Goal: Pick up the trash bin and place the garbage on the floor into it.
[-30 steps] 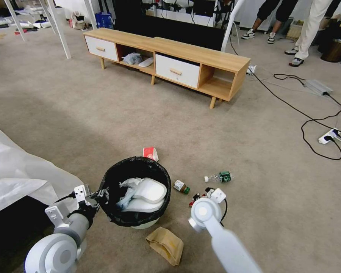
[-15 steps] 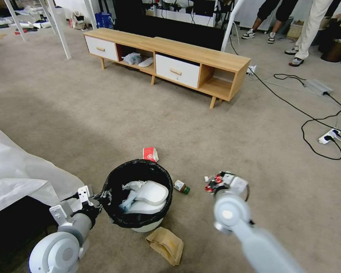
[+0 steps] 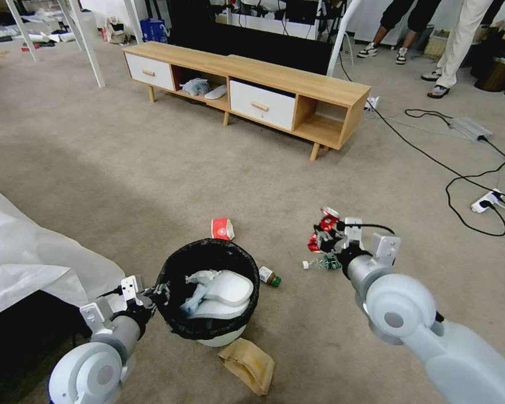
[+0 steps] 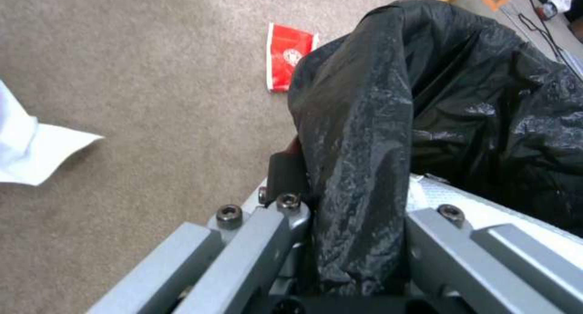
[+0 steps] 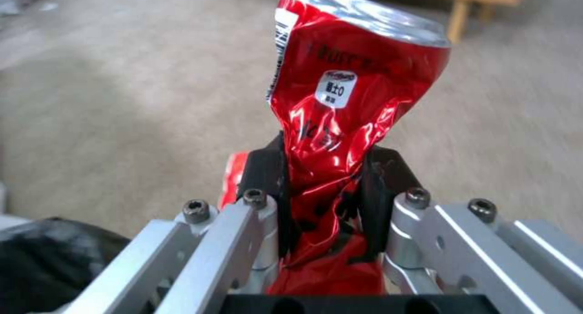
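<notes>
Two grippers engaged: near left, left gripper (image 3: 151, 295) clamps the trash bin (image 3: 210, 294) rim; farther right, right gripper (image 3: 326, 238) pinches the crushed red can (image 3: 321, 228), axis upright, bin opening lying left and nearer.

Left end effector (image 3: 151, 294) low, fingers pinched tight. Right end effector (image 3: 325, 238) raised, extended forward, fingers clamped.

Beige carpet floor (image 3: 151, 168) under brown paper bag (image 3: 247, 365), red-white packet (image 3: 223, 228), two small bottles (image 3: 269, 276)
</notes>
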### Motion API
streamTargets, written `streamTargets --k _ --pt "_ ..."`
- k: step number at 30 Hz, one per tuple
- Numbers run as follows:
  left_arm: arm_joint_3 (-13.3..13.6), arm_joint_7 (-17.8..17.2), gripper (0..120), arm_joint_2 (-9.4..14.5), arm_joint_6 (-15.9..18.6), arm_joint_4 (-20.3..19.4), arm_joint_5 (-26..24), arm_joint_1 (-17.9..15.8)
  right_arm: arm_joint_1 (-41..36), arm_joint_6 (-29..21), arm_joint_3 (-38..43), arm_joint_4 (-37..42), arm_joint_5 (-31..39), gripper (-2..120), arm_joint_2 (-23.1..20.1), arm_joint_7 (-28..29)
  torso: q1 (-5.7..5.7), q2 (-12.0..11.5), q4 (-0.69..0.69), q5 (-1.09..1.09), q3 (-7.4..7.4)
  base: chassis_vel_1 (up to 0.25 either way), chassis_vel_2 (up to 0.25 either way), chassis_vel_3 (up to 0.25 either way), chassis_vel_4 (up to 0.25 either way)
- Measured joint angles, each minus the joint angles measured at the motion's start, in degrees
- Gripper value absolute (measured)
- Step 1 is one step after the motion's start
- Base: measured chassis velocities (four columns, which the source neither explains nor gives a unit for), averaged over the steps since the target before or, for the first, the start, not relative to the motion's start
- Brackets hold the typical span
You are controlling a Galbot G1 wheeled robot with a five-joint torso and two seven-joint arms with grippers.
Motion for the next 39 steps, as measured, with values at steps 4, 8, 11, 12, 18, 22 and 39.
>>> streamTargets --k 4,8,11,12,18,22,39 --pt "0.9 0.6 0 0.4 0.6 1.6 -0.5 -0.4 2.0 -0.3 -1.1 2.4 -4.1 20 -2.5 -6.9 0.0 0.0 0.0 -0.01 0.0 0.0 0.0 0.0 0.0" --pt "1.2 0.6 0 0.9 1.0 1.7 -1.3 -1.0 2.9 -0.3 -1.8 3.6 -7.0 20 -3.9 -11.7 0.0 0.0 0.0 -0.01 0.0 0.0 0.0 0.0 0.0" --pt "1.3 0.6 0 1.1 1.2 1.7 -1.5 -1.3 3.4 -0.1 -2.3 4.0 -8.9 20 -4.1 -14.7 0.0 0.0 0.0 -0.01 0.0 0.0 0.0 0.0 0.0" --pt "1.3 0.6 0 1.1 1.2 1.7 -1.5 -1.3 3.4 -0.1 -2.3 4.0 -8.9 20 -4.1 -14.7 0.0 0.0 0.0 -0.01 0.0 0.0 0.0 0.0 0.0" --pt "1.4 0.6 0 1.6 1.4 1.3 -1.9 -1.5 3.3 1.5 -3.7 3.9 -14.1 20 -4.1 -20.6 0.0 0.0 -0.01 -0.01 0.0 0.0 0.0 0.0 0.0" --pt "1.6 0.5 0 2.4 1.5 1.2 -2.5 -2.3 4.4 2.6 -5.7 3.5 -16.7 20 -3.6 -23.0 0.0 0.0 0.0 -0.01 0.0 0.0 0.0 0.0 0.0" --pt "1.0 -1.6 0 2.8 1.9 -0.1 -4.7 -5.0 21.4 4.4 -21.4 -2.8 -20.7 20 5.4 -26.4 0.0 0.0 0.0 -0.02 0.0 0.0 0.0 0.0 0.0"
